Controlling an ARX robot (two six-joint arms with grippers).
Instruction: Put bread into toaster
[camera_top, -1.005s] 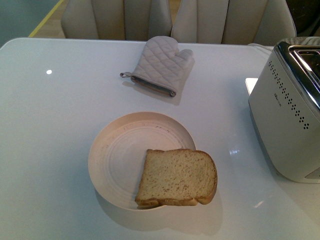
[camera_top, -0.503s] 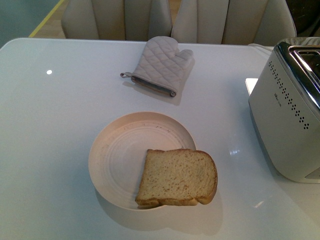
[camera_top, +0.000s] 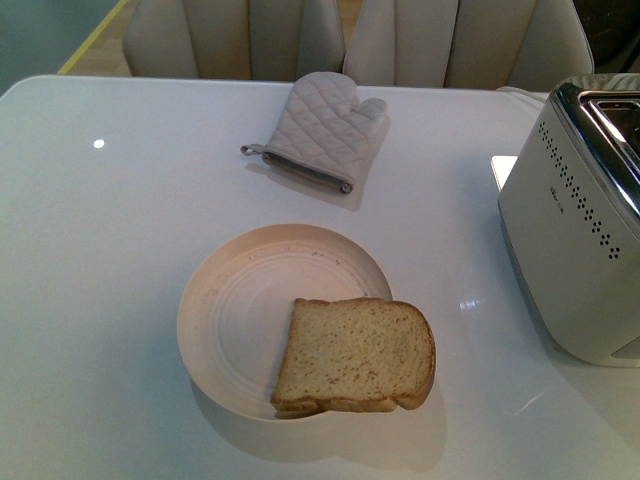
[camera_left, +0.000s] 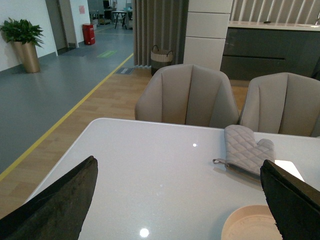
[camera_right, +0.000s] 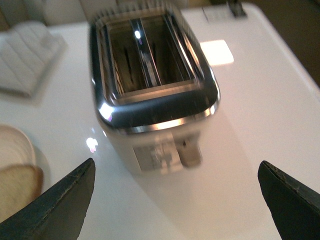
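Front view shows neither arm, only the bread lying flat on the side of the plate that faces the toaster, its rounded end poking out over the rim that way. The slice's longer side runs roughly from plate centre towards the toaster. An oven mitt lies beyond the plate, well apart from it. The right gripper hangs above the toaster with its fingers spread wide and nothing in them, and its camera catches the plate and bread off to one side. The left gripper is also spread wide and empty, on the plate's other side, seeing only a bit of rim. I'd say the right arm is nearer the slice.
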